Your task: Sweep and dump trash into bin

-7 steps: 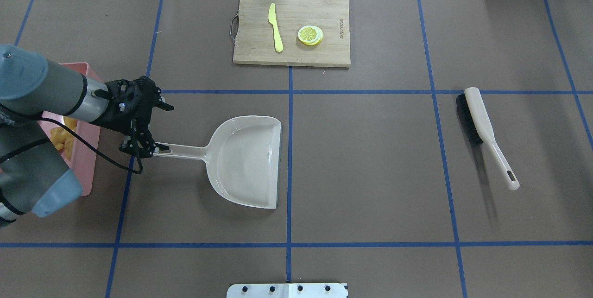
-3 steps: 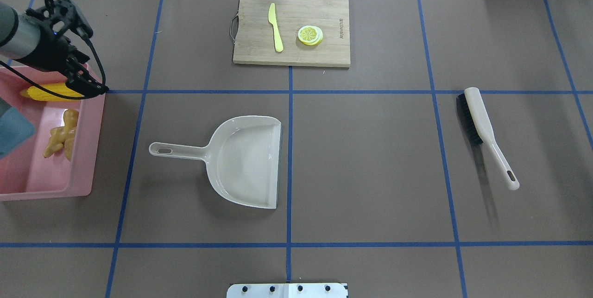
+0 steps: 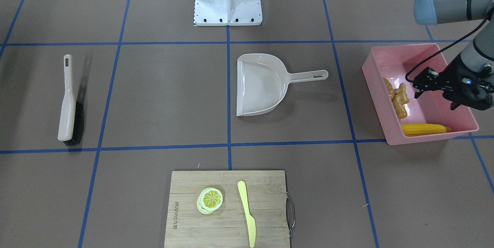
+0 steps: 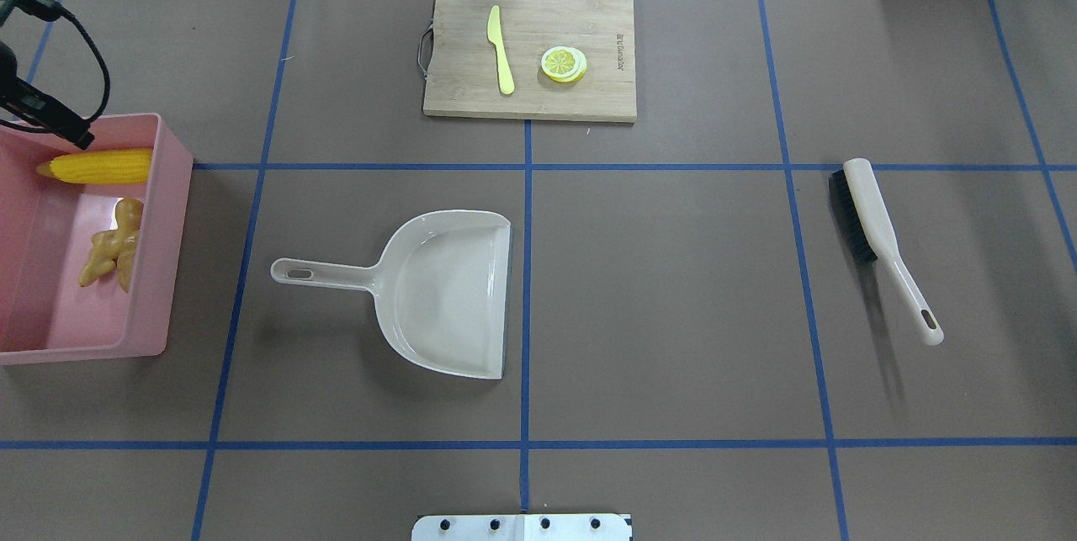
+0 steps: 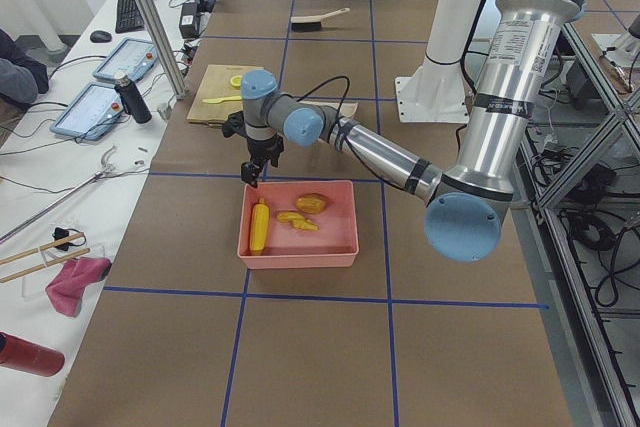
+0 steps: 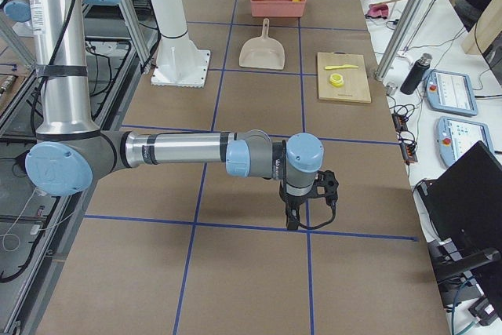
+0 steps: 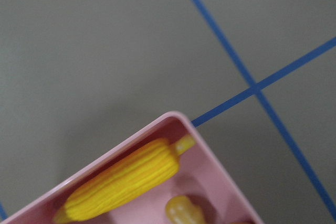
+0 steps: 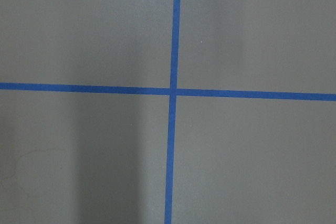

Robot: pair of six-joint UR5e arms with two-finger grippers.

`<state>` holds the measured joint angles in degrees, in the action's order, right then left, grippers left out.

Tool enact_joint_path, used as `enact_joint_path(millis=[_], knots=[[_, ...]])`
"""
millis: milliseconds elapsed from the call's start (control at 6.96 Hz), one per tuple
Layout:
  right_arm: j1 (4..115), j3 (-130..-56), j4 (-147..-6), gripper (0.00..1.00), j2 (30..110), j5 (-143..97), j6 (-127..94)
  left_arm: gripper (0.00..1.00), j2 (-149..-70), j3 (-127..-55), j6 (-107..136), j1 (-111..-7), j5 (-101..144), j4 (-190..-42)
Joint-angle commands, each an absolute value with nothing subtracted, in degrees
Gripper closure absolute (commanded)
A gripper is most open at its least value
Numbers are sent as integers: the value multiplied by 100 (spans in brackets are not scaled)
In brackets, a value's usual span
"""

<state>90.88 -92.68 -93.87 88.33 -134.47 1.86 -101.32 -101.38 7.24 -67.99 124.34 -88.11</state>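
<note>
At the far left of the overhead view stood the pink bin, with all three pieces of trash inside it. The corn cob lay along the bin's upper wall. The ginger root sat below it near the right wall, and the potato lay just beside the ginger, seen best from the left-side camera.

The left gripper hung above the bin near the corner by the corn. It was cut off by the upper left edge of the overhead view and showed at the right of the front-facing view. Its fingers were spread apart and it held nothing.

Right of the bin, and well apart from it, the beige dustpan lay flat on the brown table. Its handle pointed towards the bin and its mouth sat along a blue tape line.

At top centre was the wooden cutting board. The pale yellow knife lay on its left half and the lemon slice just right of the knife.

On the right of the frame the brush lay alone, bristles to the left and handle slanting towards the lower right.

The right gripper showed only in the right-side view, high over a crossing of tape lines at the near end of the table. Its jaws were open.
</note>
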Motion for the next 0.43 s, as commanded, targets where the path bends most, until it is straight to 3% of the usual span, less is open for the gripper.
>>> enact_joint_path(millis=[0, 287], knots=[[9088, -9263, -9378, 0, 8877, -13421, 211, 2, -9531, -9984, 773, -7432, 12541, -8684], [9114, -9272, -9378, 0, 8912, -13421, 176, 2, -9125, -9836, 791, -8048, 13269, -8692]])
